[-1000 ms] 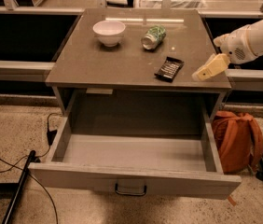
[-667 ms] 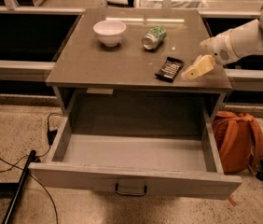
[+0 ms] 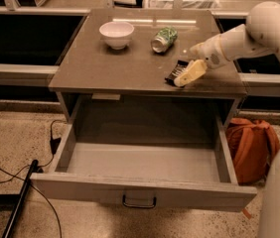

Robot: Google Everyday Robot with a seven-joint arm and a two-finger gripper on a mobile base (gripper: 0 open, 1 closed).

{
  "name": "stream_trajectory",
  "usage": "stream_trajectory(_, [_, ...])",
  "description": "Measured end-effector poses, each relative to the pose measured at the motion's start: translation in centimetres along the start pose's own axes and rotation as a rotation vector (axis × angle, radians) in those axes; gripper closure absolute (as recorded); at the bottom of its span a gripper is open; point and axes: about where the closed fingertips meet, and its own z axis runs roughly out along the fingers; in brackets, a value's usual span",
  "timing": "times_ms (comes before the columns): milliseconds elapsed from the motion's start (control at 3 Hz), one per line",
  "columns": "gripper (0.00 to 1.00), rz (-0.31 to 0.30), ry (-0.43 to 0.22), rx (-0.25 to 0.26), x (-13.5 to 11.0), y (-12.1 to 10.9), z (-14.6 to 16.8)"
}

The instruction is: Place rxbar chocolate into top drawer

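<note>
The rxbar chocolate (image 3: 175, 70), a small flat black wrapper, lies on the grey table (image 3: 105, 68) right of middle, near the front edge. My gripper (image 3: 187, 74) reaches in from the right on a white arm and sits over the bar's right side, covering part of it. The top drawer (image 3: 140, 192) is pulled fully out below the tabletop, its grey box empty, with a dark metal handle (image 3: 139, 202) on its front.
A white bowl (image 3: 116, 34) stands at the table's back left. A green-patterned can (image 3: 163, 38) lies on its side at back middle. An orange backpack (image 3: 253, 145) rests on the floor right of the drawer. Black cables (image 3: 16, 182) run on the floor at left.
My gripper has moved left across the tabletop, from beside the table's right edge to over the rxbar chocolate. The bar, bowl, can and drawer have not moved.
</note>
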Motion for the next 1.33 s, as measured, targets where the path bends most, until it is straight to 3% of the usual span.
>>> stream_trajectory(333, [0.18,-0.011,-0.002,-0.064,-0.32,1.15,2.40])
stream_trajectory(1333, [0.88,-0.019,0.000,-0.085,-1.31,1.77,2.12])
